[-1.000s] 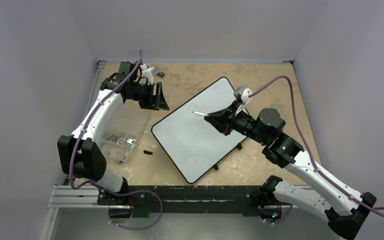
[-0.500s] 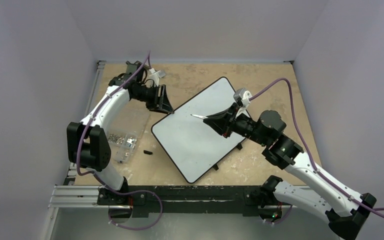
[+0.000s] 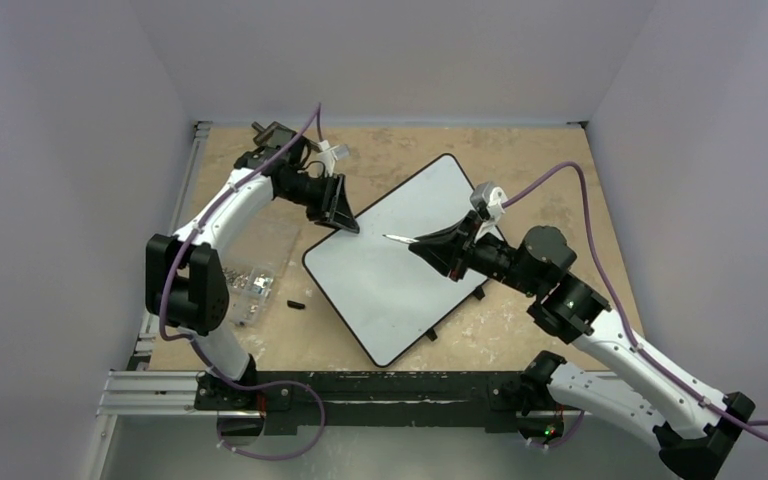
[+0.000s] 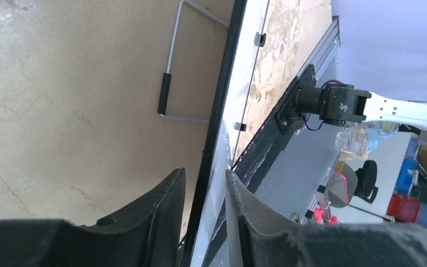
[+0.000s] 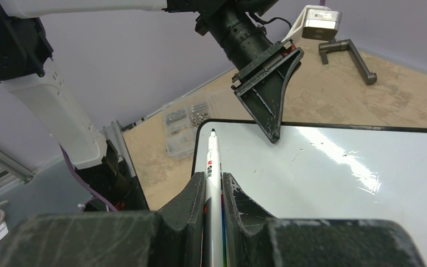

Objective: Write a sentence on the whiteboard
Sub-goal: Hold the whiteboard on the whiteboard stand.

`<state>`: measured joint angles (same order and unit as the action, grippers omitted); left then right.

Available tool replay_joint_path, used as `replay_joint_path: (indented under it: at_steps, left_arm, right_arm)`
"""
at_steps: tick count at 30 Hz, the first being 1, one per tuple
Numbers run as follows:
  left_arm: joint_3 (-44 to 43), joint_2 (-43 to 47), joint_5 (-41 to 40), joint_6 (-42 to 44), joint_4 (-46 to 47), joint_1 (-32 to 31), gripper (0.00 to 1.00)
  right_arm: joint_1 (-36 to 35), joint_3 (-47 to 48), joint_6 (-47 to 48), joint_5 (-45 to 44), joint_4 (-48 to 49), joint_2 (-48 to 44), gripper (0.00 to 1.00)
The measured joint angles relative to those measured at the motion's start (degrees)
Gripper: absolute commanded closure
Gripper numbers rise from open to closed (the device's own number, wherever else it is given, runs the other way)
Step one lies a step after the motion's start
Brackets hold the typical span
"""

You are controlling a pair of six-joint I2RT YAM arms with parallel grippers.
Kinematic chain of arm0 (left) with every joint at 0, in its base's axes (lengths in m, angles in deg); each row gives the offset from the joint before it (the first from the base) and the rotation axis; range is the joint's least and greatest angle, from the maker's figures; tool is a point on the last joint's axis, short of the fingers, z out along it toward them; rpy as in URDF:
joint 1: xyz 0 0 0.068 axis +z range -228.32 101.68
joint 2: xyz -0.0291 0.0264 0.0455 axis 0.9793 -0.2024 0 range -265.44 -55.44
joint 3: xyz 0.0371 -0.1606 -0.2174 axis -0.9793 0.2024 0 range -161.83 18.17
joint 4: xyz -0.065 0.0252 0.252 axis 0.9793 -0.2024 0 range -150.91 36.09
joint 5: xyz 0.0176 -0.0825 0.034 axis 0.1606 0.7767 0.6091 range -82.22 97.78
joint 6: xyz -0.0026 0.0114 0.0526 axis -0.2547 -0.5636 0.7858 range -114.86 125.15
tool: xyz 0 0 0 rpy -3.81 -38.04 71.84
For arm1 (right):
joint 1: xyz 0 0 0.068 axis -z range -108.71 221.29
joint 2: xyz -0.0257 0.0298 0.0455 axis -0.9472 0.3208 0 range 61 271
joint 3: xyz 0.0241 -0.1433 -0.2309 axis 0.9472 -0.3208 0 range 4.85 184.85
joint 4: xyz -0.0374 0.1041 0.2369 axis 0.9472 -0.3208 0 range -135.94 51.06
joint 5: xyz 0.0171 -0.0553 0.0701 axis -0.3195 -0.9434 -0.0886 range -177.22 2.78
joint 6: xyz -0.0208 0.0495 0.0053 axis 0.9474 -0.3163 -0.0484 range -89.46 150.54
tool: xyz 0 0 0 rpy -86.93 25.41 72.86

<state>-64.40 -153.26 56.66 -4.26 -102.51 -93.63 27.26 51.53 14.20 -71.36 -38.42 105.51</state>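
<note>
One whiteboard stands tilted on the table, turned like a diamond, with one corner toward the arm bases and one toward the far wall. Its face shows plain white, with a streak of glare in the right wrist view.

At the board's far-left edge, nearer the left corner, sits the left gripper. Its two fingers stand one on each side of the black rim. The gap between them is narrow, little wider than the rim itself. I cannot tell whether the pads press on the board or only flank it.

From the right side the right gripper reaches in over the board, clamped on a marker. The marker juts out past the fingertips with its fine dark tip bare. That tip is over the upper-left part of the white face, just inside the rim and near the left gripper's fingers. Whether it touches the surface cannot be told.

Left of the board and apart from it, a clear box of screws sits on the table. A small black piece lies between box and board, close to the board's left corner.
</note>
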Motion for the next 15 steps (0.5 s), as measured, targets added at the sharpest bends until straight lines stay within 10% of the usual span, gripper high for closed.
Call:
replay_joint_path:
  at_steps: [8,15]
  left_arm:
    - [-0.87,-1.18,2.60,1.51,-0.52,-1.40,1.00]
    - [-1.81,-1.18,4.07,1.66,-0.57,-2.32,1.00]
  right_arm:
    - [0.00,-0.33,1.18,1.73,0.04,0.52,1.00]
    - [0.00,-0.33,3.23,4.31,-0.17,5.86,1.00]
